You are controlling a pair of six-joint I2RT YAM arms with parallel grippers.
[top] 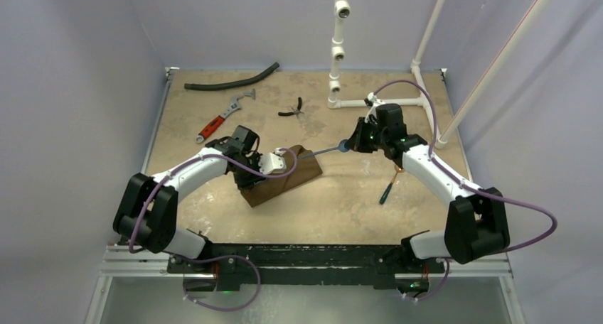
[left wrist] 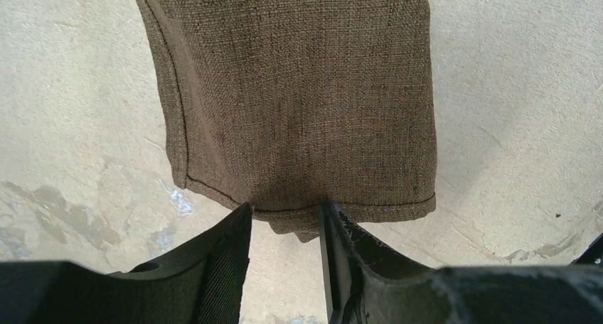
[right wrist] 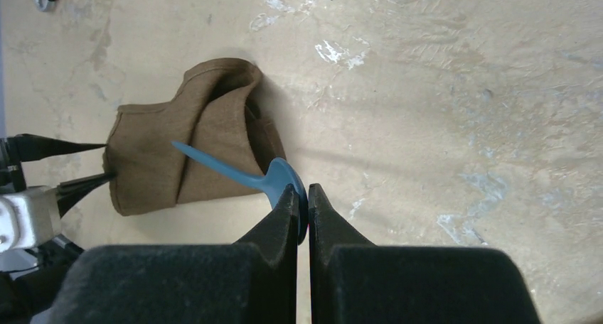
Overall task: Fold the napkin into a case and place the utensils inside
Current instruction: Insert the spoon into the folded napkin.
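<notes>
The dark-brown napkin [top: 281, 180] lies folded into a pouch at mid-table, its mouth turned toward the right arm. My left gripper [left wrist: 286, 209] is open, its fingertips on either side of the napkin's [left wrist: 299, 89] hemmed edge. My right gripper [right wrist: 303, 196] is shut on the round bowl of the blue spoon [right wrist: 281, 176], held off the table. The spoon's handle points at the napkin's [right wrist: 156, 160] opening, its tip over the cloth. From above, the spoon [top: 334, 148] spans between the right gripper [top: 353, 143] and the napkin. A dark slim utensil [top: 386, 192] lies by the right arm.
A red-handled wrench [top: 224, 116], small black pliers [top: 293, 109] and a black hose [top: 231, 79] lie toward the back of the table. A white pipe frame [top: 338, 54] stands at the back right. The left gripper [right wrist: 107, 162] shows beyond the napkin in the right wrist view.
</notes>
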